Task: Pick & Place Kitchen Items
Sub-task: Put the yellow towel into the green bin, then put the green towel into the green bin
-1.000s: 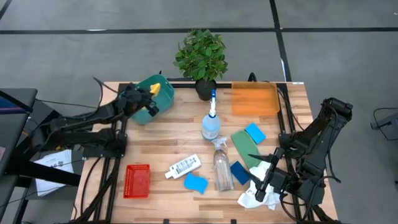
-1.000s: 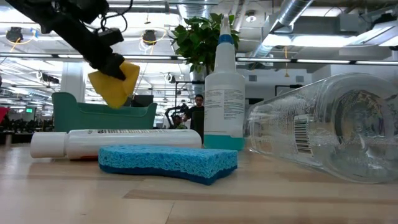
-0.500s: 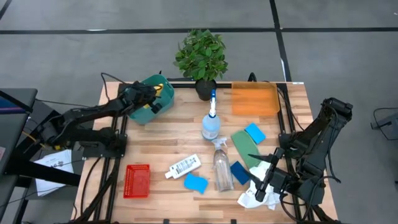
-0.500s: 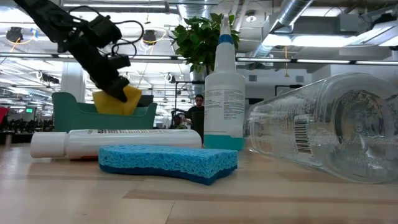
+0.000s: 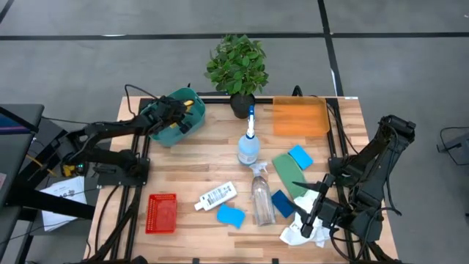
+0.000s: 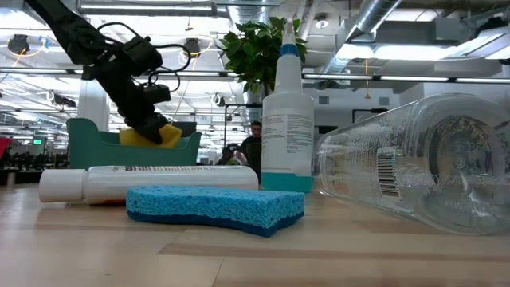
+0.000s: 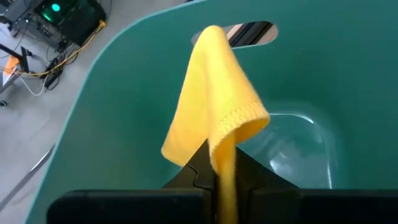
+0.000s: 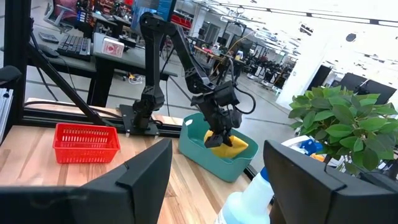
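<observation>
Since a second ago the left gripper (image 5: 178,117) has come down from above the teal bin (image 5: 174,130) into it, carrying the yellow cloth (image 7: 214,106) below the rim; it is clenched on that cloth, which drapes over the fingertips inside the bin at about ten o'clock on the wooden table (image 5: 198,169). At twelve o'clock stands the leafy plant (image 5: 237,64) in its black pot, and at one o'clock lies an orange tray (image 5: 300,117). Near the table's centre an upright spray bottle (image 5: 249,147) stands, with a second clear spray bottle (image 5: 261,196) lying on its side just toward six o'clock from it. At seven o'clock sits a red basket (image 5: 162,213). Toward four o'clock the right gripper (image 5: 306,226) rests with its fingers spread wide, holding nothing, over the white cloth (image 5: 308,220). A green sponge (image 5: 288,173) lies around three o'clock, with a blue sponge (image 5: 300,156) just beside it, a darker blue sponge (image 5: 282,203) near the lying bottle, and another blue sponge (image 5: 231,215) at six o'clock. The small white labelled bottle (image 5: 215,196) lies beside that last sponge.
</observation>
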Available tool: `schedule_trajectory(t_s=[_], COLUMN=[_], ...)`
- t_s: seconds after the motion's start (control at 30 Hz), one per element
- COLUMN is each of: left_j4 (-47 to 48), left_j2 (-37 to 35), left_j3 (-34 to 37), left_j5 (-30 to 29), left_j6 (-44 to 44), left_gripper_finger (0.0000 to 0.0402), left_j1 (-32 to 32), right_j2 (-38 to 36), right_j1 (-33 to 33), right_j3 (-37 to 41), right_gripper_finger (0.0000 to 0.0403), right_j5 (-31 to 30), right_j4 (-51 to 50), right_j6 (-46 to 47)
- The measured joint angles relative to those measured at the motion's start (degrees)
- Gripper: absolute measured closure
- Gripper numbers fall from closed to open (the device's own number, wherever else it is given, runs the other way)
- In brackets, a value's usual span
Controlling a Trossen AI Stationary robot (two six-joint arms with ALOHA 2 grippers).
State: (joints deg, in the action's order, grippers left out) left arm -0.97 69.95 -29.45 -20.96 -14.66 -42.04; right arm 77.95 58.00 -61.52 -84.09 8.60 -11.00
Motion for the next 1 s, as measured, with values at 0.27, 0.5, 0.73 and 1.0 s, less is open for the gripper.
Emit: schedule_trajectory(t_s=[0.27, 0.5, 0.73, 1.0], left_j4=[0.02, 0.0, 0.07, 0.07], left_j2=[0.0, -0.11, -2.39, -7.98], left_j3=[0.0, 0.0, 0.0, 0.0], left_j5=[-0.03, -2.1, -3.12, -3.01], left_j6=[0.28, 1.6, 1.62, 1.64], left_gripper_finger=[0.0387, 0.0354, 0.0294, 0.0219], left_j1=[-0.04, -0.04, -0.04, 0.19], right_j2=[0.0, 0.02, 0.02, 0.02], right_j1=[0.0, 0.0, 0.0, 0.0], right_j3=[0.0, 0.0, 0.0, 0.0], right_gripper_finger=[0.0155, 0.0155, 0.0155, 0.0155], right_j5=[0.02, 0.02, 0.02, 0.02], right_j4=[0.0, 0.0, 0.0, 0.02], right_j6=[0.01, 0.01, 0.02, 0.48])
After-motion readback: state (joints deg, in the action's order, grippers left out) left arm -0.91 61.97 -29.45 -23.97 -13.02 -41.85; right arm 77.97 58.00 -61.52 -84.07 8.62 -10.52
